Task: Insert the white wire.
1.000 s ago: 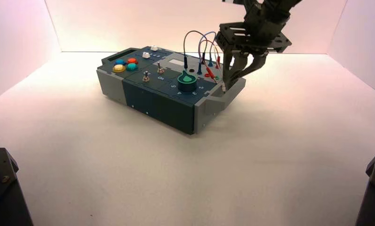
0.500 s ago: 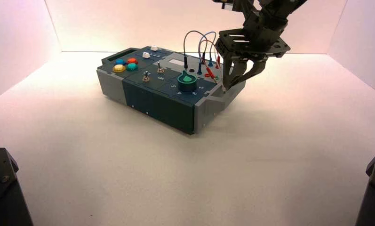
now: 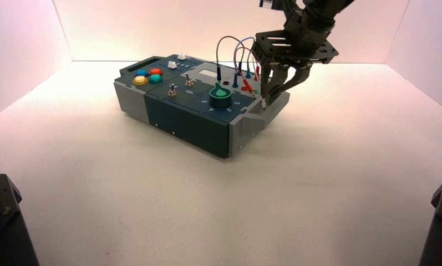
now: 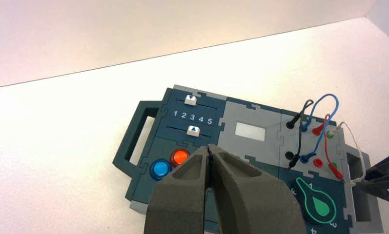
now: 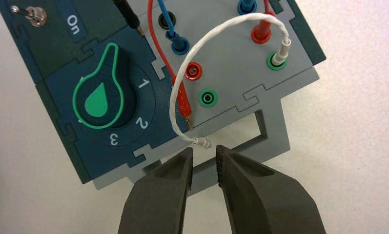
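White wire point(image 5: 174, 92) seated one end in green socket point(image 5: 276, 61); right gripper point(image 5: 204, 158) at loose plug point(image 5: 202, 142), fingers apart, probably lining up grasp. Left gripper point(image 4: 209, 148) parked well away from buttons, fingers together.

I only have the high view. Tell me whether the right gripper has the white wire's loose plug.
Observer: It doesn't: in the right wrist view, the right gripper's jaws stand apart, with the loose plug just beyond their tips.
Operator: Check the white wire's other end.
Observer: The white wire's other plug stands in a green-ringed socket near the box's right edge.
Operator: Find me a free socket of that colour.
Observer: There's one, the green socket beside the empty red socket.
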